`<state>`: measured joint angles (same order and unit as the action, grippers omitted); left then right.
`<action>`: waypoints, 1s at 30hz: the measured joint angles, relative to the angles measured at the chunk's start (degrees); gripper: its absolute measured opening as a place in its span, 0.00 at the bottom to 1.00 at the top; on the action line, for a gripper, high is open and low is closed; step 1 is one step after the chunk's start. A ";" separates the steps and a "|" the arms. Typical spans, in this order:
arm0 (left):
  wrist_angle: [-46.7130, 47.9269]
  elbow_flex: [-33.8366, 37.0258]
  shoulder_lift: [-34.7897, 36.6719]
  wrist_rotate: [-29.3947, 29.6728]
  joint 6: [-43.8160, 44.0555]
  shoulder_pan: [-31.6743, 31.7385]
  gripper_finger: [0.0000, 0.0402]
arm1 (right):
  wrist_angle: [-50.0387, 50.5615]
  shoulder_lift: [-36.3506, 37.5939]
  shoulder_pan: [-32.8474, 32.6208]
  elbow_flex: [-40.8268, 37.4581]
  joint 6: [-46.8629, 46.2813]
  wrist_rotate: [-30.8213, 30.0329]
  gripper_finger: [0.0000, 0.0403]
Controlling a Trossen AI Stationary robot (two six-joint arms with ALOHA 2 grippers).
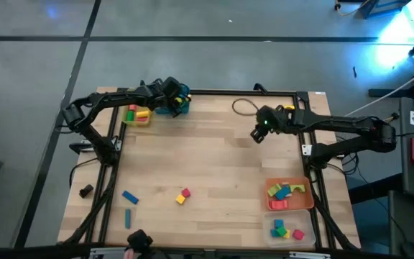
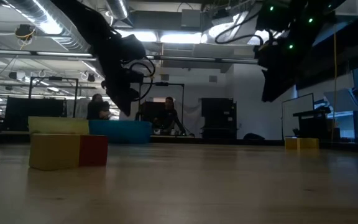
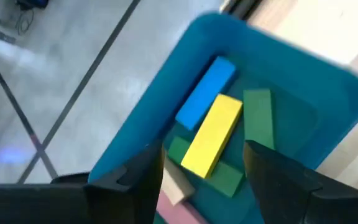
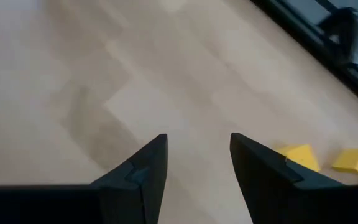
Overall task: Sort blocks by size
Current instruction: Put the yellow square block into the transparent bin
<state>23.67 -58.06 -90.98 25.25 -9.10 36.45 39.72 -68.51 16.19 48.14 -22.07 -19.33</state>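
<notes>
Left arm reaching along the far edge of the table, elbow folded back at the far-left corner. Left gripper (image 3: pixel 201 171) poised above the teal tray (image 3: pixel 328 93), fingers (image 3: pixel 138 180) spread apart, nothing between them. Directly below, inside the tray: yellow bar (image 3: pixel 211 134) lying alongside a blue bar (image 3: pixel 205 92) and across a green bar (image 3: pixel 258 118), with another green bar, a tan piece (image 3: pixel 176 185) and a pink piece (image 3: pixel 182 211) just beside. Yellow tray (image 1: pixel 138 115) touching the teal tray on its left, holding red and yellow blocks.

Right arm stretched in from the right edge toward the far middle of the table, wrist angled down. Right gripper (image 4: pixel 197 168) hanging over bare wood, fingers parted and empty. Two yellow blocks (image 4: pixel 328 158) near it on the table top in the right wrist view.

Loose on the near part of the table: two blue bars (image 1: pixel 129 205) at left, well apart from a red and yellow pair (image 1: pixel 183 196) near the middle. In the low view that pair (image 2: pixel 67 151) fills the left foreground, touching side by side.

Orange tray (image 1: pixel 289 194) at near right with mixed blocks; clear tray (image 1: pixel 288 230) just beside it, nearer the front edge, holding smaller blocks.

People in the room beyond the table.
</notes>
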 joint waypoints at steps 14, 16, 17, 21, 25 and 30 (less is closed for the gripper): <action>-5.27 0.00 0.00 -7.60 -1.86 -0.04 0.50 | 0.78 -5.94 18.28 0.00 9.73 5.84 0.43; -5.32 0.00 0.00 -8.77 -2.32 -0.04 0.50 | 0.24 -8.04 20.62 0.00 12.08 6.56 0.43; -5.30 0.00 0.00 -8.91 -2.53 -0.04 0.50 | 0.28 -9.06 21.78 0.00 12.76 7.37 0.43; -5.29 0.00 0.00 -9.00 -2.87 -0.04 0.50 | 0.72 -12.20 26.18 0.00 15.99 9.42 0.43; -5.30 0.00 0.00 -9.00 -2.72 -0.04 0.50 | 0.74 -13.78 28.76 0.00 21.05 10.55 0.43; -5.29 0.00 0.00 -9.00 -2.54 -0.04 0.50 | 0.61 -14.21 29.68 0.00 27.22 11.37 0.43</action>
<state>18.37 -58.06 -90.98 16.25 -11.64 36.40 40.34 -82.72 45.87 48.14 5.15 -7.95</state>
